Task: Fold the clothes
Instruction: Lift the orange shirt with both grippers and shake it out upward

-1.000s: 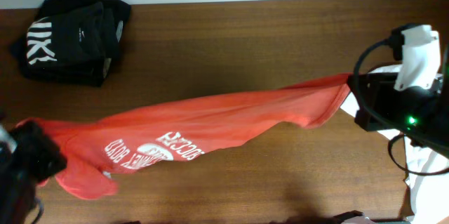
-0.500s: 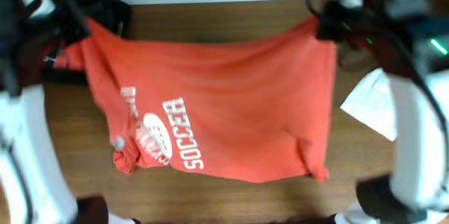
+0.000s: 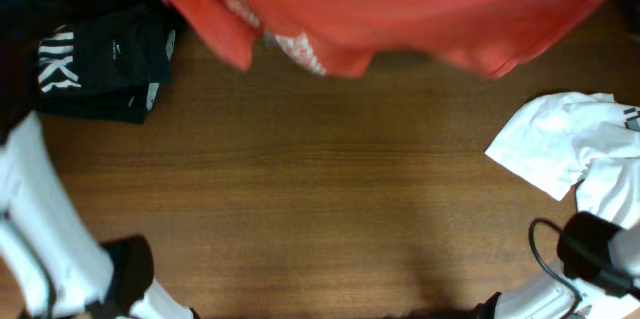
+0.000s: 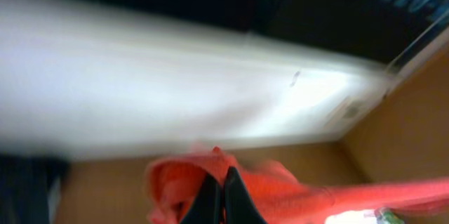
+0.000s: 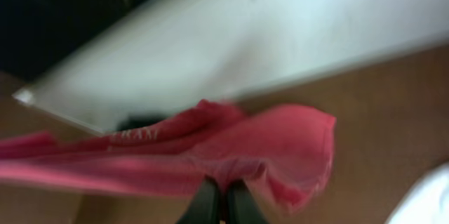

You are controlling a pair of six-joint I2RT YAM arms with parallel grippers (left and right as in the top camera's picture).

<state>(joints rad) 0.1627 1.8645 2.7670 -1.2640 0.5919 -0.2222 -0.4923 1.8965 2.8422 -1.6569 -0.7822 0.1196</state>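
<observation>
I see the red T-shirt [image 3: 400, 19] is soft cloth, not shiny. The white shirt [image 3: 560, 149] and black clothes [image 3: 100, 59] are soft cloth too. The table [image 3: 320, 189] is smooth brown wood with fine lines.

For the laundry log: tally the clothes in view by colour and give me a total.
red-orange T-shirt: 1
black pile: 1 (I cannot tell how many pieces are in it)
white shirt: 1
Total: 3
</observation>
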